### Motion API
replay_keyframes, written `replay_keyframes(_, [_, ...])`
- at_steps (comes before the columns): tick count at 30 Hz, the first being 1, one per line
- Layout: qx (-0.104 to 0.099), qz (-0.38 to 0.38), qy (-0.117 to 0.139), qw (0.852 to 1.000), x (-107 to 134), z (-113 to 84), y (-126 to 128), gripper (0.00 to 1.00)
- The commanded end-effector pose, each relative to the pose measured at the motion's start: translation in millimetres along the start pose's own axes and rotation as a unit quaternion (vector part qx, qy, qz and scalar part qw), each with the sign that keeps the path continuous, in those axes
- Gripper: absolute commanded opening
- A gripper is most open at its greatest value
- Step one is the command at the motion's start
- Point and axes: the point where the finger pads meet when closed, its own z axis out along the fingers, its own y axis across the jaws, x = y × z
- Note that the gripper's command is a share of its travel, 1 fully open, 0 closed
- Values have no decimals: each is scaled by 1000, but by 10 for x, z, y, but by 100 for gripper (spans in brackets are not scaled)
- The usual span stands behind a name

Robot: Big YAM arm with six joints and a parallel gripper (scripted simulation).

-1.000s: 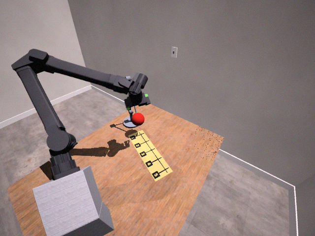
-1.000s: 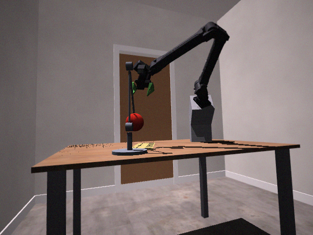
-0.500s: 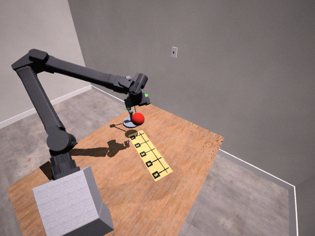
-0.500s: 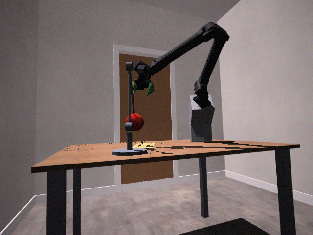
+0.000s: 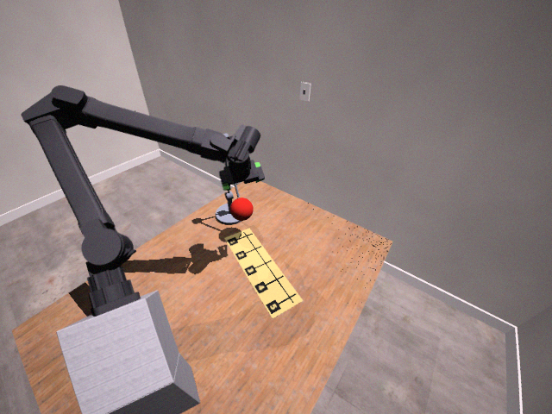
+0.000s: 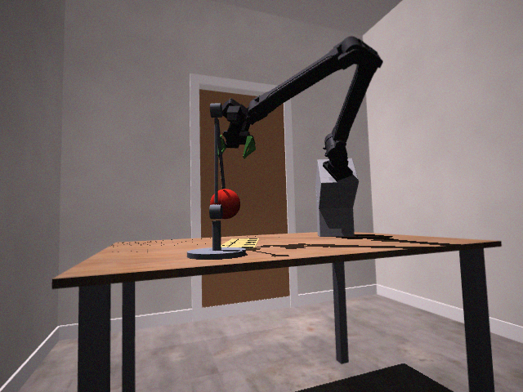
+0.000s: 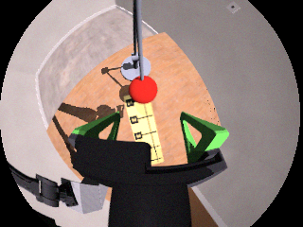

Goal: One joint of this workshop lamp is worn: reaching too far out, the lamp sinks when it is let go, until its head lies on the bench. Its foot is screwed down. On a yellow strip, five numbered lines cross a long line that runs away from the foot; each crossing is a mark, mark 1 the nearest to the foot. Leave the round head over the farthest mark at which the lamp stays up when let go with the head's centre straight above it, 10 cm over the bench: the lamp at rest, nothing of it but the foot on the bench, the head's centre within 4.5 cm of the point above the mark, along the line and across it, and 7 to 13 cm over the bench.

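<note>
Red and round, the lamp's head (image 5: 241,209) (image 6: 225,203) (image 7: 143,89) hangs in the air above the bench (image 5: 214,329) (image 6: 147,263) (image 7: 177,71), right of the foot's centre in the top view and near the lower centre-left of the exterior frame. A thin rod runs up from it, leaning a little in the exterior view, to the dark upper joint (image 6: 216,109) at the upper left of centre. From that joint a second rod drops almost upright to the lower joint (image 6: 216,211), which partly overlaps the head there, and a short post carries it on the flat grey foot (image 5: 228,215) (image 6: 216,253) (image 7: 129,67), resting on the wood. Just beyond the foot, toward the bottom of the top frame, lies the yellow strip (image 5: 265,273) (image 6: 240,242) (image 7: 144,128), slanting down to the right, its crossings numbered with 5 at the low end. Over the lamp's foot, in the middle of the top frame, the claw (image 5: 241,180) (image 6: 234,148) (image 7: 150,114) points downward with its green fingers well apart and nothing clamped; in the exterior view one finger overlaps the rods, and whether it touches them I cannot tell. Its black arm (image 5: 138,124) (image 6: 295,86) bends at the upper left of the top frame and comes down to a pale block (image 5: 116,356) (image 6: 337,207) (image 7: 90,198) at the lower left.
</note>
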Motion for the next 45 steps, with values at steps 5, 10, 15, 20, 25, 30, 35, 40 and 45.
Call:
replay_keyframes(5, [-29, -14, -46, 998, -100, -15, -66, 100])
replay_keyframes(10, [-38, -16, -58, 997, -73, -16, -52, 100])
replay_keyframes(15, [-24, -12, -39, 999, -118, -14, -75, 100])
replay_keyframes(20, [-11, -7, -20, 1000, -162, -12, -98, 100])
replay_keyframes(25, [2, -2, -1, 1000, -206, -10, -122, 100])
replay_keyframes(30, [-6, -4, -12, 1000, -184, -11, -109, 100])
replay_keyframes(35, [-21, -8, -32, 999, -146, -13, -88, 100])
replay_keyframes(40, [-35, -12, -52, 998, -108, -14, -68, 100])
replay_keyframes(45, [-38, -13, -56, 998, -100, -14, -64, 100])
